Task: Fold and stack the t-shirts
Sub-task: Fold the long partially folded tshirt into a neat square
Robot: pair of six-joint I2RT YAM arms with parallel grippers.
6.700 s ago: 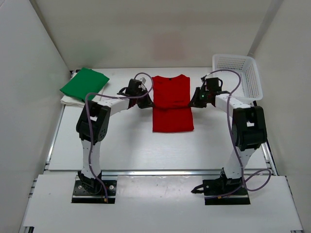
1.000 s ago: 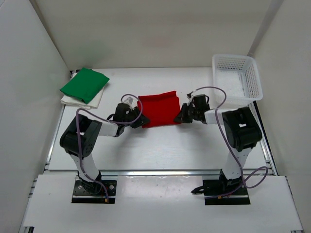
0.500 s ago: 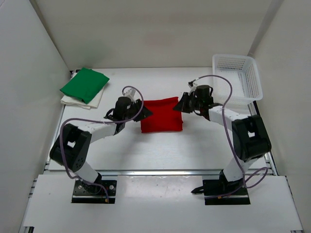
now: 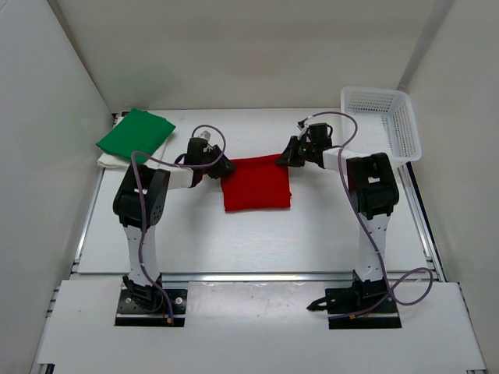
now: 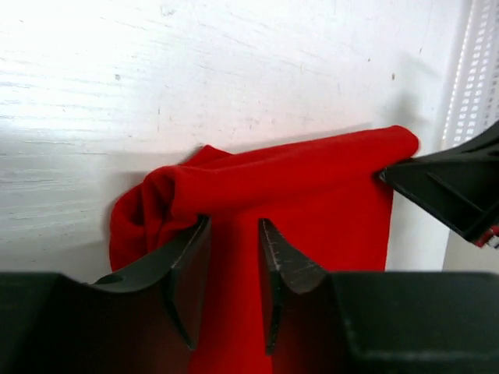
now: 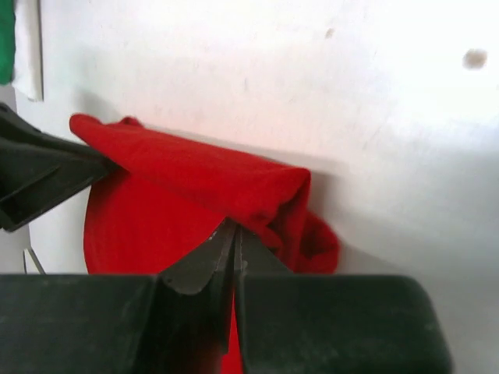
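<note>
Red t-shirt [image 4: 257, 187] sits folded into a compact rectangle right in the middle of the desk [image 4: 234, 241], and both arms are at its far edge. On the far right corner, the right end effector [image 6: 234, 230] is clenched tight, with a ridge of red cloth pinched at its tips. Over on the far left corner, the left end effector [image 5: 234, 226] is released. Its jaws stand parted, and the bunched corner is draped against one finger, not squeezed between the two.

That far edge runs as a raised fold from one end effector to the other, while the near edge lies flat on the desk. There's plenty of bare white desk towards the arm bases, and more beyond the shirt towards the back wall.

At the far left corner, the green t-shirt [image 4: 136, 134] lies folded on top of the white t-shirt [image 4: 125, 162], well apart from the red one. In the far right corner is a white mesh basket [image 4: 382, 125], just beyond the right arm. Nothing lies between the red t-shirt and the stack except the left arm's own forearm and cable.
</note>
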